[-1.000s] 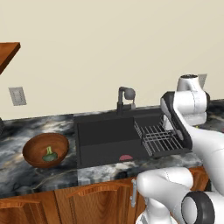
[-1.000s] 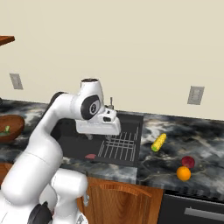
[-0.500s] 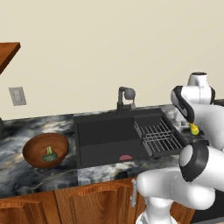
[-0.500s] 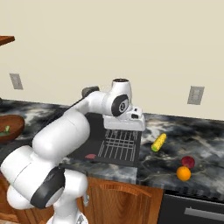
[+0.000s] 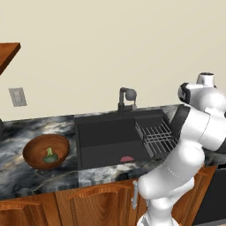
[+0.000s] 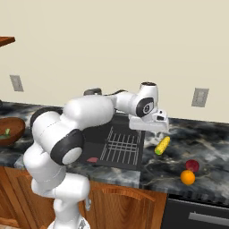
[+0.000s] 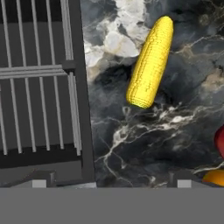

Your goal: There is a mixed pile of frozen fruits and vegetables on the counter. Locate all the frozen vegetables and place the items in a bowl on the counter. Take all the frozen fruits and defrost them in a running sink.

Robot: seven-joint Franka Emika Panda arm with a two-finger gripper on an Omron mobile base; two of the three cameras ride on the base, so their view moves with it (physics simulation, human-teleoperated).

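Note:
A yellow corn cob [image 6: 162, 145] [image 7: 150, 63] lies on the marbled counter [image 6: 205, 147] just right of the sink [image 5: 110, 137]. Two balls rest nearer the front edge, one dark red [image 6: 192, 165] [image 7: 220, 140] and one orange [image 6: 188, 177] [image 7: 214, 177]. My gripper [image 6: 150, 129] [image 7: 113, 181] hovers above the sink's right rim, just left of the corn. It is open with nothing between its fingertips [image 7: 183, 178]. Far left, the wooden bowl [image 5: 31, 150] [image 6: 13, 129] holds a dark green piece [image 5: 50, 155].
A dark wire rack [image 5: 154, 137] [image 7: 39, 87] fills the sink's right side. The faucet [image 5: 127, 99] stands behind the basin, and a flat pinkish patch [image 5: 127, 159] lies on its floor. Wall outlets [image 6: 200, 97] [image 5: 17, 97] sit above the counter.
The arm has swung right, from over the sink's rack to above the counter beside the corn. The gripper stayed open, and the items on the counter have not moved.

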